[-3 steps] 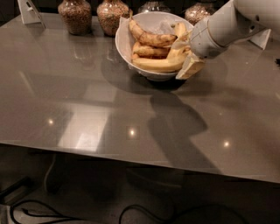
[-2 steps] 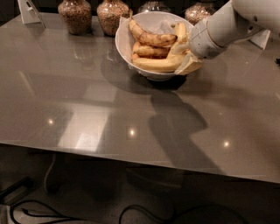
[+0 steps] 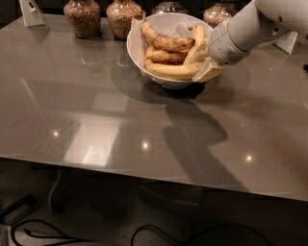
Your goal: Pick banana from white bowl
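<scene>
The white bowl stands at the back middle of the table and holds several bananas. The long pale yellow banana lies across the front of the bowl, its right end under the gripper. A brown-blotched banana lies across the top and a shorter one sits between them. My gripper reaches in from the upper right and sits at the bowl's right rim, against the right end of the long banana. Its white arm hides the rim there.
Several glass jars of brown grains stand behind the bowl, two of them to its left. White card stands sit at the back left and far right. Cables lie on the floor below the table's front edge.
The gripper has barely moved and stays at the bowl's right rim. The bananas and bowl have stayed put.
</scene>
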`<state>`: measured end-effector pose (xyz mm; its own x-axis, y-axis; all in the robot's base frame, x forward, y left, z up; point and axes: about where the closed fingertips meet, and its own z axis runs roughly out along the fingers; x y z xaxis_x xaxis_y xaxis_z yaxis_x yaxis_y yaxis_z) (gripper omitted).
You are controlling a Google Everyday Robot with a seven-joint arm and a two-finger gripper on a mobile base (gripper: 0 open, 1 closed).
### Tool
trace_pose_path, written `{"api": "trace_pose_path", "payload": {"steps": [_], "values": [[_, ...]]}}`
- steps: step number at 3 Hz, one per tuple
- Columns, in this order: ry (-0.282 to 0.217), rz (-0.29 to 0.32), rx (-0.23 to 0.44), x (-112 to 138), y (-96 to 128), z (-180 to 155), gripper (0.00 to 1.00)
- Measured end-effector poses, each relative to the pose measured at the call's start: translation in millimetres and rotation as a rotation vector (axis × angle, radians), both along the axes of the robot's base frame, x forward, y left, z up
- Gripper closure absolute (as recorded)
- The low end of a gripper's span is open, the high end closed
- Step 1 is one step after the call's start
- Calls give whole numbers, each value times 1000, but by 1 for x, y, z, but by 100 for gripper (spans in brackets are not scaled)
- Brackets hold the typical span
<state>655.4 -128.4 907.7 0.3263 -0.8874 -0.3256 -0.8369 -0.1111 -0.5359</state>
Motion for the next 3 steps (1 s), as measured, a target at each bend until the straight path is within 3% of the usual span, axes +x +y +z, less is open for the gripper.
{"api": "trace_pose_path", "payload": {"steps": [1, 3], "values": [[0, 16, -2, -2, 1, 8, 100], [-48, 4, 49, -5, 0, 50, 100]]}}
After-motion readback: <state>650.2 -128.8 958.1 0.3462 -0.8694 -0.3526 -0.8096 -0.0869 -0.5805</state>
